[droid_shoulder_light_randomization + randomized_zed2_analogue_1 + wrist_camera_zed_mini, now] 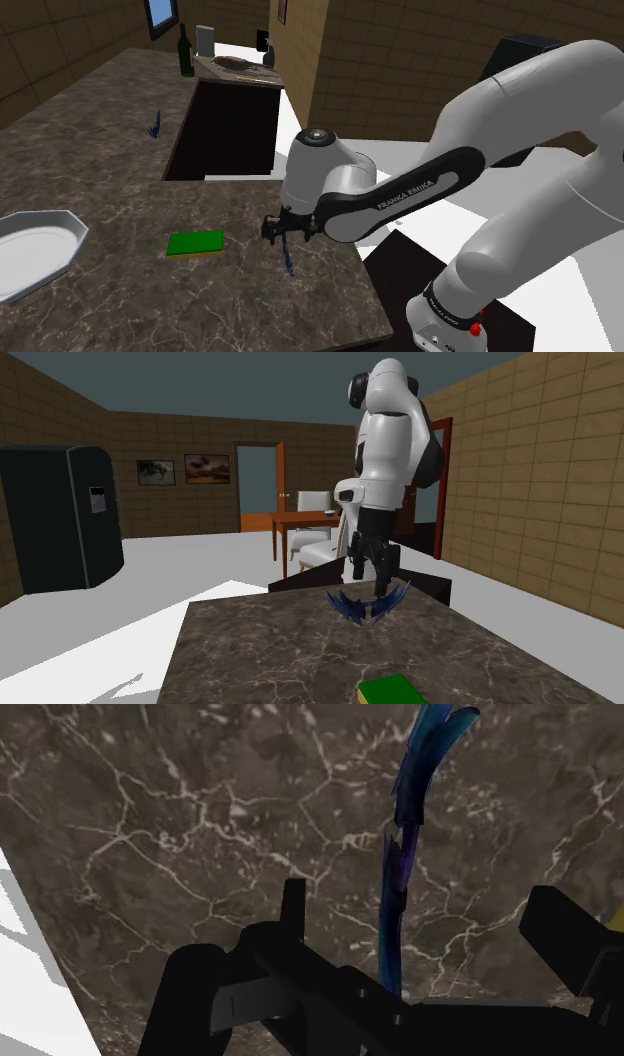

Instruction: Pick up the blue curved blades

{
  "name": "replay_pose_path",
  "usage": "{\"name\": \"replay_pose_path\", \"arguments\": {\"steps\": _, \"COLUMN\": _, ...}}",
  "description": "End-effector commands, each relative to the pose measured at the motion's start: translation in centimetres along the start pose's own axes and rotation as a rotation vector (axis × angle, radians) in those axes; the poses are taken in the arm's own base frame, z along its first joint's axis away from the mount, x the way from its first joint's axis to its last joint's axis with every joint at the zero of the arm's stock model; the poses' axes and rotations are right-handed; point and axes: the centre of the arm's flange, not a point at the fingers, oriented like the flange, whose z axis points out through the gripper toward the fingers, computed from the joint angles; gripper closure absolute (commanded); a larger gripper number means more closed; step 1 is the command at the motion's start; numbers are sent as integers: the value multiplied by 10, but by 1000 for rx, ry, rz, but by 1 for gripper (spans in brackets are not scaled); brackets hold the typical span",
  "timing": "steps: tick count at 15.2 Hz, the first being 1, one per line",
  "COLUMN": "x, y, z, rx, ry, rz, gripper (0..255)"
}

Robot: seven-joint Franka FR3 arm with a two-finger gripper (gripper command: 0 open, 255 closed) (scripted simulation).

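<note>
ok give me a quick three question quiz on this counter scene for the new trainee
1. True or false: the green block lies on the white plate.
2. Where are the blue curved blades? A) between the open fingers of the gripper; B) beside the bottle; C) on the plate.
3. What tall thing stands at the far end of the counter in the shoulder view?
Key: 1 false, the green block lies on the counter, apart from the white plate. 2 A. 3 a dark bottle.
</note>
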Motion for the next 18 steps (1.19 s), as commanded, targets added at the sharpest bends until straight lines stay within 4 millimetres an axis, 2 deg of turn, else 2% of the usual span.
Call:
{"name": "replay_pose_path", "arguments": {"steps": 1, "x": -1, "y": -3, "z": 12, "rx": 2, "ry": -1, "rz": 7, "gripper": 0}}
{"name": "replay_pose_path", "arguments": {"steps": 6, "x": -5, "y": -3, "z": 42, "rx": 2, "ry": -1, "rz": 7, "gripper": 0}}
{"name": "replay_pose_path", "arguments": {"steps": 8, "x": -5, "y": -3, "z": 42, "rx": 2, "ry": -1, "rz": 7, "gripper": 0}}
{"name": "replay_pose_path", "arguments": {"steps": 9, "x": -5, "y": -4, "z": 41, "rx": 1, "ry": -1, "rz": 7, "gripper": 255}}
{"name": "replay_pose_path", "arguments": {"steps": 18, "x": -5, "y": -3, "z": 42, "rx": 2, "ry": -1, "rz": 7, "gripper": 255}}
